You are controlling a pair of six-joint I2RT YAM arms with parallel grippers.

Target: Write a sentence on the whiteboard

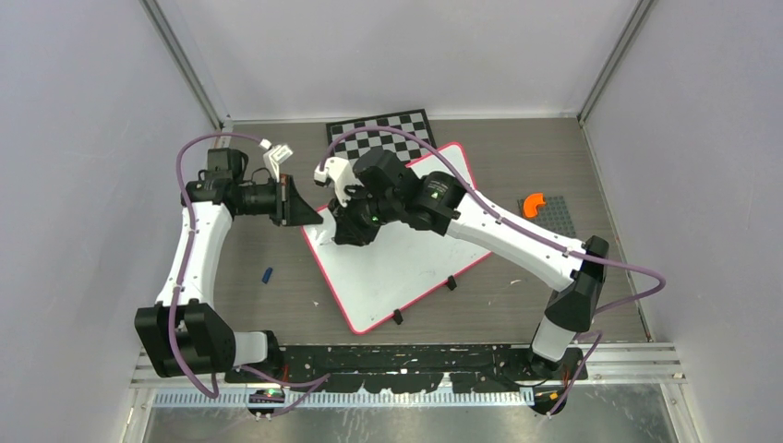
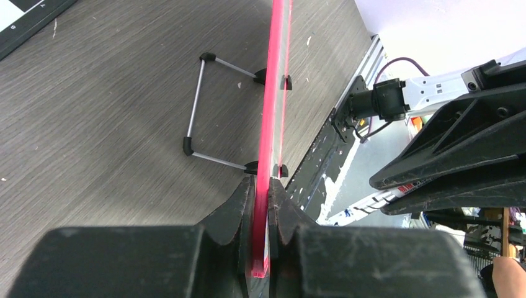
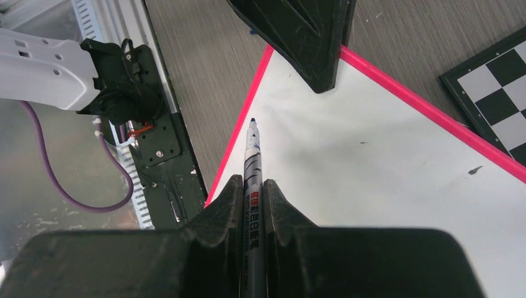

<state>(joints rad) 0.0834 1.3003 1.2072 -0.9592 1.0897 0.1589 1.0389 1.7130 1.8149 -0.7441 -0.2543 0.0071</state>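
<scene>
Propped up askew in the middle of the table (image 1: 258, 305): whiteboard (image 1: 397, 268), far corner just beside the checkered board (image 1: 383, 129). Clamped tight at its left corner by the left gripper (image 2: 261, 192), red rim (image 2: 268, 124) pinched between the jaws. Held in the closed right gripper (image 3: 252, 186): a marker (image 3: 253, 155), tip over the white face near that same corner; touching or not, cannot tell.

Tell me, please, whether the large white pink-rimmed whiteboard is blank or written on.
Blank where visible: the whiteboard shows no lettering, only two small dark specks.
</scene>
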